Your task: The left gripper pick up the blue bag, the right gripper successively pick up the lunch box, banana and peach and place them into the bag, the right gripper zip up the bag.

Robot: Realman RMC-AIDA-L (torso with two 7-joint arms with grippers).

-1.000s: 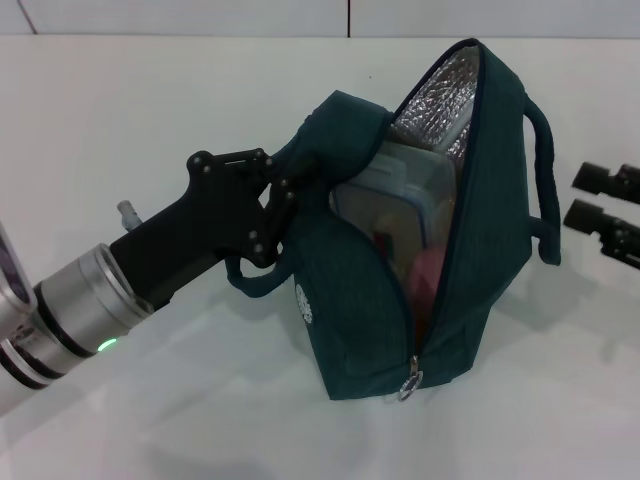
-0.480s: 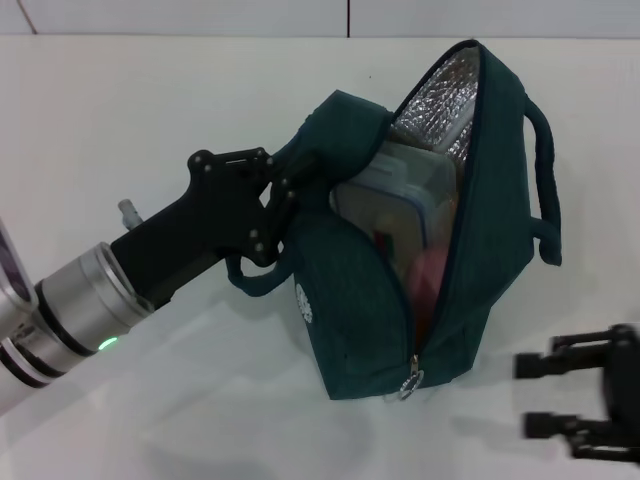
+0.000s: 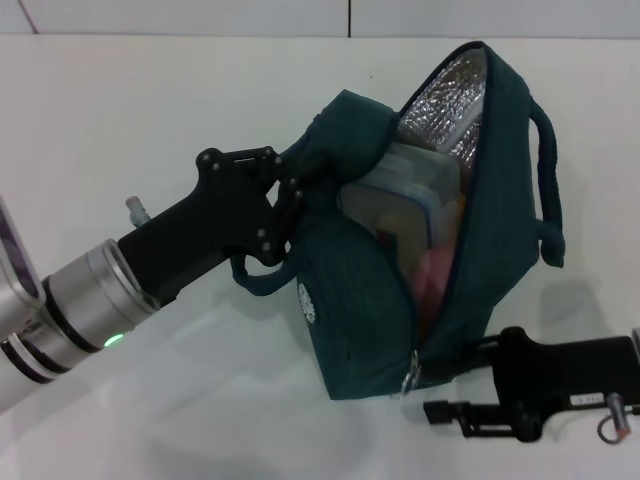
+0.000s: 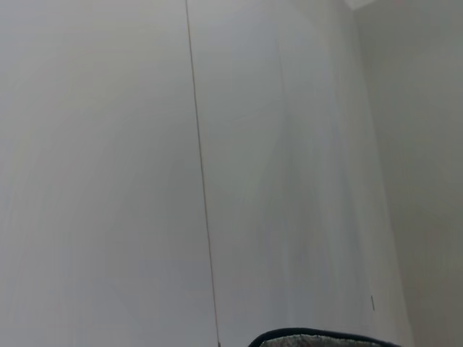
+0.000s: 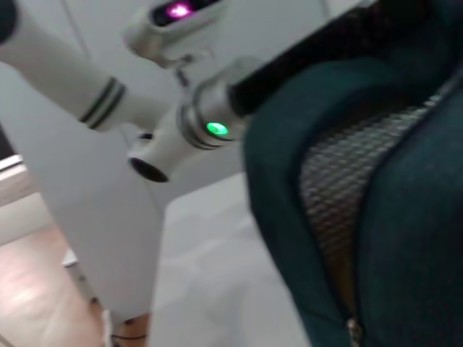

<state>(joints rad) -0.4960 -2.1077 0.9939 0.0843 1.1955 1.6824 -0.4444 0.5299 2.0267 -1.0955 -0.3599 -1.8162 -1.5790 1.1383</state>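
There, the left gripper is pinching the side of the blue bag, propping it on the white table with its mouth gaping and the foil lining showing. The lunch box sits inside, something pink beneath it, probably the peach. The right gripper reaches in low by the zipper pull, fingers spread, one against the bag's bottom corner.
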